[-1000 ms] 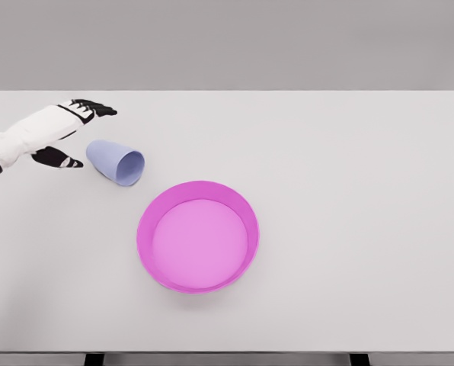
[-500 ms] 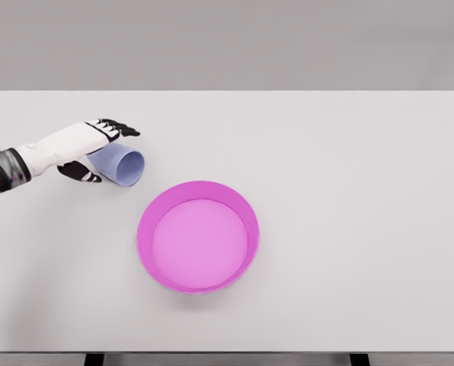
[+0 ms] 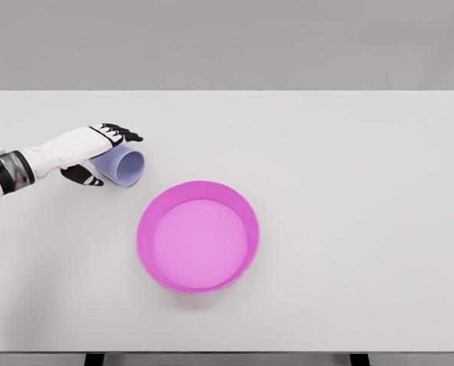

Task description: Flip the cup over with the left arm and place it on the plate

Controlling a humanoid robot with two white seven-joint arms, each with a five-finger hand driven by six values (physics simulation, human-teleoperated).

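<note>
- The cup [image 3: 126, 166] is seen lying on its side, up-left of the plate [image 3: 198, 236], mouth towards it.
- Nothing is held in either container.
- The left hand [image 3: 90, 151] is placed over the cup, fingers [image 3: 124, 134] above, thumb below; a firm grip cannot be told.

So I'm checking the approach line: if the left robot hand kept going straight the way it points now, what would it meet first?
The lilac cup, lying on its side. The left robot hand already straddles it, fingers above and thumb below. Past the cup that line seems to cross only bare table, passing behind the pink plate, though depth is unclear.
</note>
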